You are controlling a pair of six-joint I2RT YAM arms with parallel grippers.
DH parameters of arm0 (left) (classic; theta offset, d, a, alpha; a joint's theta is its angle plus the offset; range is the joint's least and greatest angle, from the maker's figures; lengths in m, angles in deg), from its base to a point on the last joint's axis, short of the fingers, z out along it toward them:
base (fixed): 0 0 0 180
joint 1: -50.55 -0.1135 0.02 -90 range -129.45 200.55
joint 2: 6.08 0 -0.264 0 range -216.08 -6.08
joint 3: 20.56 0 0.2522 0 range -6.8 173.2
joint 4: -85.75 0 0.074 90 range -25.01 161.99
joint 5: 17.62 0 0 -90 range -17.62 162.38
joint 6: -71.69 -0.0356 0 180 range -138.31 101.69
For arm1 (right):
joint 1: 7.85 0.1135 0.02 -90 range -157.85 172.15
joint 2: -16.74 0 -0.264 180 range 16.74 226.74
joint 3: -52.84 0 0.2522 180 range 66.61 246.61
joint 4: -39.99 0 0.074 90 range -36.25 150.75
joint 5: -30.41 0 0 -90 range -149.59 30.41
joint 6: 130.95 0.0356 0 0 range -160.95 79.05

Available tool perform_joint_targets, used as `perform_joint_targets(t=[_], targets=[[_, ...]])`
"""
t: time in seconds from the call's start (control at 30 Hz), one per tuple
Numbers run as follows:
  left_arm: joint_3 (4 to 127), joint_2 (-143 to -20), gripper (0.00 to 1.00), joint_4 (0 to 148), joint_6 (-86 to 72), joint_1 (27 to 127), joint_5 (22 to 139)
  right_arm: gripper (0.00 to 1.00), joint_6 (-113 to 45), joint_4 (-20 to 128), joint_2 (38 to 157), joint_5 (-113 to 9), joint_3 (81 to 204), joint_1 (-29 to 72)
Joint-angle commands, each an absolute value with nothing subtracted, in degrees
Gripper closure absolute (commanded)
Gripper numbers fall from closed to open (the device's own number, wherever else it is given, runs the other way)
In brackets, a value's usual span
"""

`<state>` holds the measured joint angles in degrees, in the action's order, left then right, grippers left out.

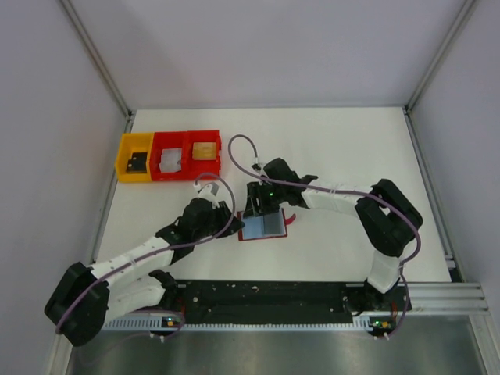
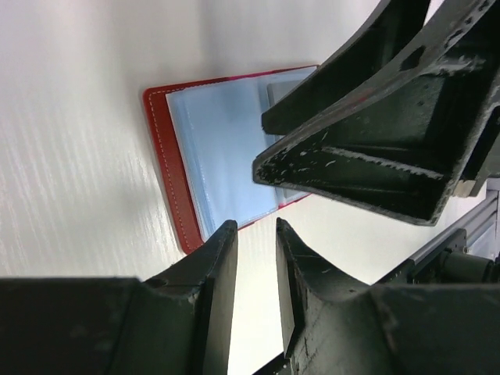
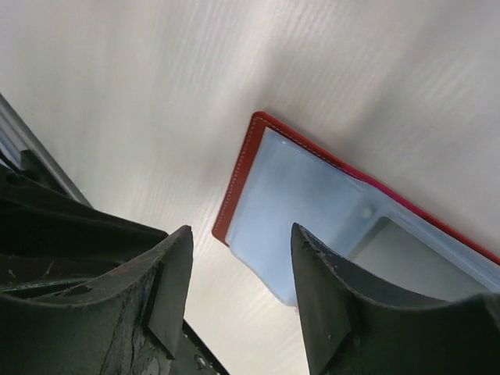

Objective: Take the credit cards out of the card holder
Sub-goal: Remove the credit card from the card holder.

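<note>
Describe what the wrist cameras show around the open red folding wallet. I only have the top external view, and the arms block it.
Observer: The left pincer holds nothing. It stands slightly open beside the stitched edge of the small red folding wallet, with bare white table showing in the gap.
Operator: Report the right one.
Observer: The right pincer is open and grips nothing; the wallet's corner shows between its two sides.
Operator: Check for cards.
Observer: What looks like a grey rectangular card sits inside the grey-blue pocket, not yet pulled out.
</note>
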<state>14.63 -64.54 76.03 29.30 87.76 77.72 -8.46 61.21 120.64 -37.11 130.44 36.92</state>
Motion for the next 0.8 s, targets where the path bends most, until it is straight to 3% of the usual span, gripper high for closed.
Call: perform_joint_targets(t=[0.0,0.33,0.77], targets=[[16.93,-66.36,0.69,78.93,27.75,87.91,80.63,0.46,-11.24,63.77,112.99,-44.03,127.79,34.43],[21.32,-79.46,0.70,81.58,27.22,87.82,83.45,0.46,-10.63,64.65,109.64,-46.32,119.78,30.64],[21.42,-84.04,0.71,78.94,27.13,87.82,82.92,0.46,-10.19,63.33,111.93,-45.27,118.81,30.73]])
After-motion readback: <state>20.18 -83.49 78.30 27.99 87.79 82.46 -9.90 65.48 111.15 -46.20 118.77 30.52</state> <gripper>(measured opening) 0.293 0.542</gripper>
